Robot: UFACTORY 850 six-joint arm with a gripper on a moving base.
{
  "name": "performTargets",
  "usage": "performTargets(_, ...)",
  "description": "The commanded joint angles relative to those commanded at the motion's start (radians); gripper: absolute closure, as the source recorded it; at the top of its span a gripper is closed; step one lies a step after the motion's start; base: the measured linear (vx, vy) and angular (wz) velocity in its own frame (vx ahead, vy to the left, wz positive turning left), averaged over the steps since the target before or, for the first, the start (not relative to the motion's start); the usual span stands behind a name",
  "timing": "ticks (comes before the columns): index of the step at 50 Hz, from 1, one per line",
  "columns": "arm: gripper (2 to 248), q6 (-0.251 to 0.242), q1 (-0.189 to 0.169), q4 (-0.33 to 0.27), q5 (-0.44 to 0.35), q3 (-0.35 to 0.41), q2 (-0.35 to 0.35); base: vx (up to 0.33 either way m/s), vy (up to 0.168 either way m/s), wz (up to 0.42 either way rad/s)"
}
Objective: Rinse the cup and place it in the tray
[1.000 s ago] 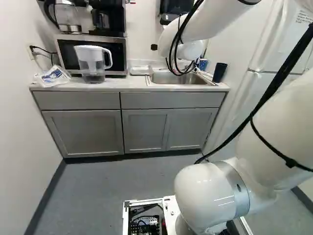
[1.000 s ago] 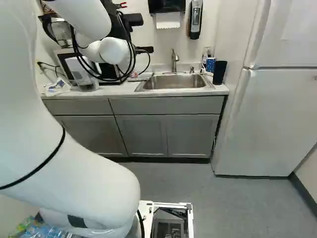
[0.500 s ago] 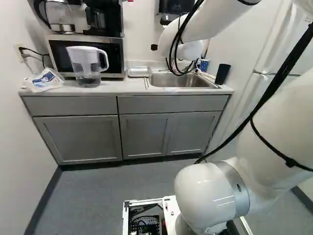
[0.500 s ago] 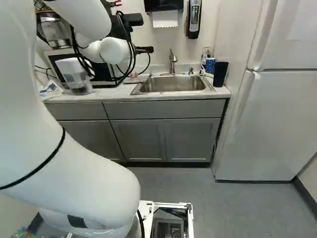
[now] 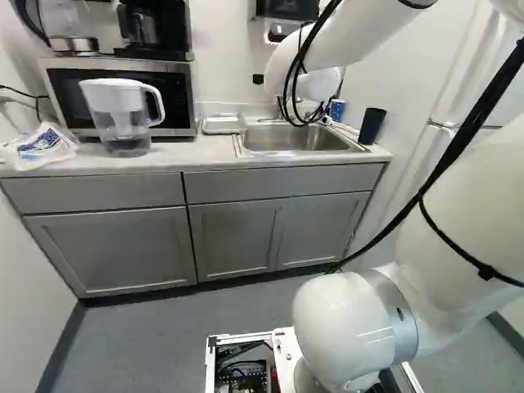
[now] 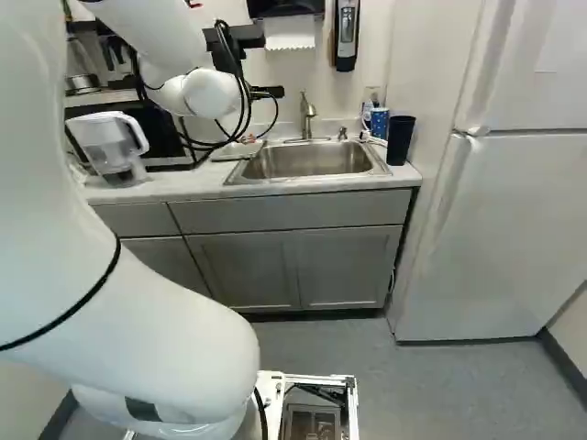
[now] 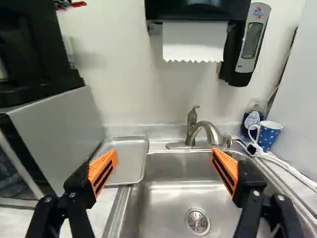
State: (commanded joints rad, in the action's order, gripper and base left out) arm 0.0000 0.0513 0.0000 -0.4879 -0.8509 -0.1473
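Observation:
My gripper (image 6: 268, 93) shows only in part in the right base view, in front of the wall left of the faucet. In the wrist view the gripper (image 7: 164, 154) stands open, nothing between its orange pads, facing the sink and faucet. The blue dotted cup (image 7: 269, 135) is upright on the counter behind the sink's far corner, on the fridge side, beyond the finger on that side. A shallow metal tray (image 7: 130, 163) lies on the counter between microwave and sink, partly behind the other finger. The faucet (image 7: 208, 130) rises at the sink's back edge.
The sink (image 6: 310, 160) is set in the counter. A black tumbler (image 6: 400, 139) stands beside the cup; a white cord runs near it. A pitcher (image 5: 120, 115) stands before the microwave (image 5: 182, 97). The fridge (image 6: 500, 229) stands right of the counter. A towel dispenser (image 7: 195, 39) hangs above.
The base has moved closer to the counter, and the scene has shifted left in both base views. The arm has kept its pose over its lowest joint.

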Motion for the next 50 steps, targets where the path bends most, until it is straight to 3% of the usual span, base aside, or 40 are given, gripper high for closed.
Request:
performTargets(35,3,0.000,0.000,0.000,0.000,0.000,0.000,0.150,-0.037,-0.225)
performTargets(50,3,0.000,0.000,0.000,0.000,0.000,0.000,0.139,-0.003,-0.041)
